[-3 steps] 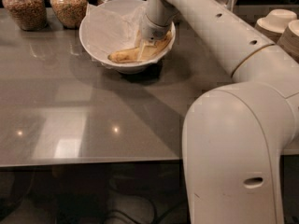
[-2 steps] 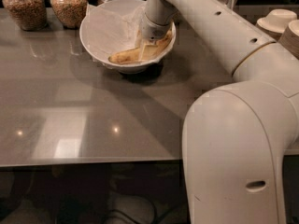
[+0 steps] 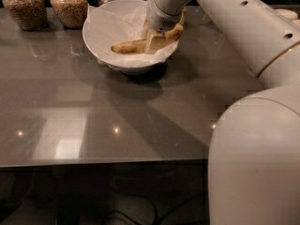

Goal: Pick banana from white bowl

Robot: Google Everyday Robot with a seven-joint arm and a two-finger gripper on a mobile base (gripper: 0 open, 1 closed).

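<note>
Well back on the grey counter [image 3: 93, 121], the white bowl [image 3: 95, 40] sits lined with crumpled white paper [image 3: 112, 25], and the banana [image 3: 127, 46] is held across its inside. The fruit's speckled blunt end hangs low over the paper towards the bowl's left. Its darker stem end tilts upward at the right, poking above the rim beside the wrist. The tool [image 3: 154, 40] reaches down into the bowl from the upper right at the end of the white arm [image 3: 225, 13]. It is closed onto the banana at about the middle of its length, with one pale finger [image 3: 152, 42] lying flat across the near side of the fruit and the other hidden behind it. Most of the banana is still inside the bowl. Behind the bowl, at the counter's far left edge, stand two glass jars, one [image 3: 26, 8] just beside the other [image 3: 69, 6], both filled with brownish grainy contents. The robot's bulky white body [image 3: 255, 168] fills the lower right foreground.
</note>
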